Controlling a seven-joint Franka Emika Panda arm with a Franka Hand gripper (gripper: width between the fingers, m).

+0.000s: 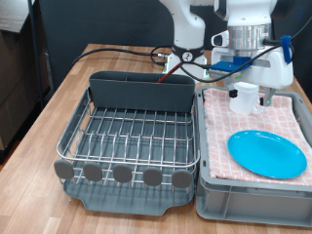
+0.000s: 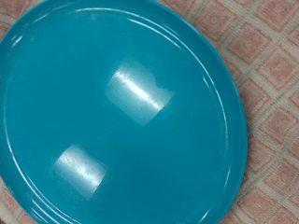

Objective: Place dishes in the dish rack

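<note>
The light-blue plate [image 1: 268, 154] lies flat on the pink checked cloth inside the grey crate [image 1: 210, 195], at the exterior view's right. It fills the wrist view [image 2: 121, 112]. The dish rack [image 1: 127, 136], a silver wire grid in a dark grey tray, stands with nothing in it at the exterior view's left. My gripper [image 1: 245, 97] hangs over the far part of the crate, above and behind the plate. A small white shape sits at its tip; it is the mug. No fingers show in the wrist view. The wooden spoon is out of view.
The rack's tall grey cutlery trough [image 1: 141, 90] runs along its far side, and a row of round grey discs [image 1: 122, 174] along its near edge. Black and red cables [image 1: 146, 54] lie on the wooden table behind the rack. The robot base stands at the exterior view's top centre.
</note>
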